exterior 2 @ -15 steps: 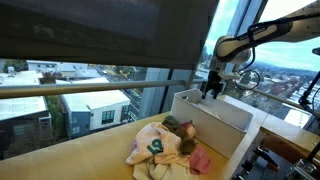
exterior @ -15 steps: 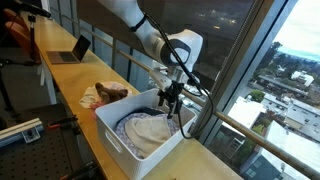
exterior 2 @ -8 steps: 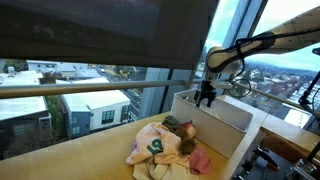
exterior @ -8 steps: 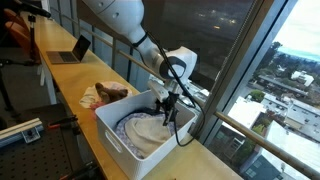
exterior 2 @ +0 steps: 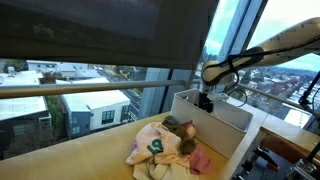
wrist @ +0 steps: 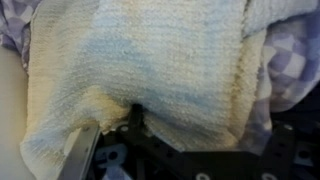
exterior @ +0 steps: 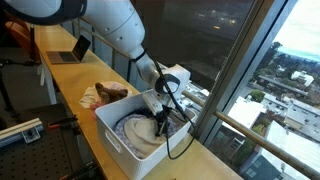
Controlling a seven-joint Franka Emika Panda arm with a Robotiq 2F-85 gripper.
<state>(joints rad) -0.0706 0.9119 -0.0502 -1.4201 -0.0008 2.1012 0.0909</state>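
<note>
Cream towel (wrist: 160,70) in the white bin (exterior: 113,138) lies under the released jaws, which seem to touch it.

The bin (exterior: 113,141) is open from above; inside it room is taken by cloth (exterior: 141,133); clothes (exterior 2: 160,148) are piled beside it.

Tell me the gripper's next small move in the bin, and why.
Probably lower it slightly and close the jaws. The gripper is open, inside the white bin, just over the cream towel, which fills the wrist view; it holds nothing yet, so a short descent should let it pinch a fold.
</note>
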